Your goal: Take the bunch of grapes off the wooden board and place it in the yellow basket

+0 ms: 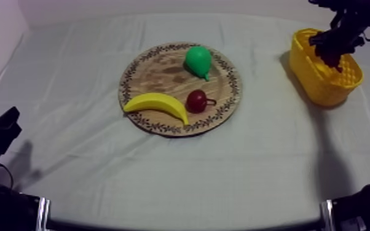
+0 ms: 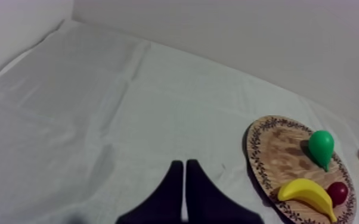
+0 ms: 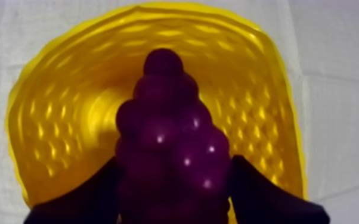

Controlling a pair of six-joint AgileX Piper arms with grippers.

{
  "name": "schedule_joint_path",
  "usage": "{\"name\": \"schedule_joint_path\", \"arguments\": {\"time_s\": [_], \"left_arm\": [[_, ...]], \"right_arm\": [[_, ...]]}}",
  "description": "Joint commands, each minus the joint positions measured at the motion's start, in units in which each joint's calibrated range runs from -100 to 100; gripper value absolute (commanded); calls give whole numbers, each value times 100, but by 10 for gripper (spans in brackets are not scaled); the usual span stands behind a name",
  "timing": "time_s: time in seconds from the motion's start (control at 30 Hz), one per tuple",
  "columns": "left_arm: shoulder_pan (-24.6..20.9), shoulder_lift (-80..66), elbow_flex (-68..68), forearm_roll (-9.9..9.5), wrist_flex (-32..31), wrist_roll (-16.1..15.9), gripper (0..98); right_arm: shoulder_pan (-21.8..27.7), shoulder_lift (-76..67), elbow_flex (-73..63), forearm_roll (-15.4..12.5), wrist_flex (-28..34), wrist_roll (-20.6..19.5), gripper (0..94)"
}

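Over the basket [image 1: 315, 70] at the table's [image 1: 89, 166] far right corner, right gripper [image 3: 176, 179] clamps the grapes [image 3: 167, 119], rim clear all round; left gripper [image 2: 185, 170] sits closed, empty, by the bare near left edge.

Top view slants down over the whole table [image 1: 70, 160]. The low left wrist view shares its round patterned wooden board [image 1: 157, 80] [image 2: 277, 149]; the right looks closely into the yellow latticed basket [image 1: 310, 70] [image 3: 62, 101] at two o'clock.

Dark purple grapes [image 3: 170, 149]; yellow basket [image 3: 56, 119]; green pear [image 1: 198, 60]; yellow banana [image 1: 158, 103]; small red fruit [image 1: 196, 101]; brown board [image 1: 157, 75], dark patterned rim.
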Motion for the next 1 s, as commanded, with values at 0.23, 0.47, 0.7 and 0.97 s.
{"name": "schedule_joint_path", "arguments": {"time_s": [0.23, 0.47, 0.7, 0.97], "left_arm": [[1, 0, 0, 1, 0, -1, 0], [1, 0, 0, 1, 0, -1, 0], [1, 0, 0, 1, 0, -1, 0], [1, 0, 0, 1, 0, -1, 0]], "right_arm": [[147, -340, 373, -518, -346, 454, 722], [203, -757, 644, -711, -417, 639, 810], [222, -1471, 1210, -649, -608, 569, 705], [217, -2543, 2106, -704, -669, 445, 470]]}}
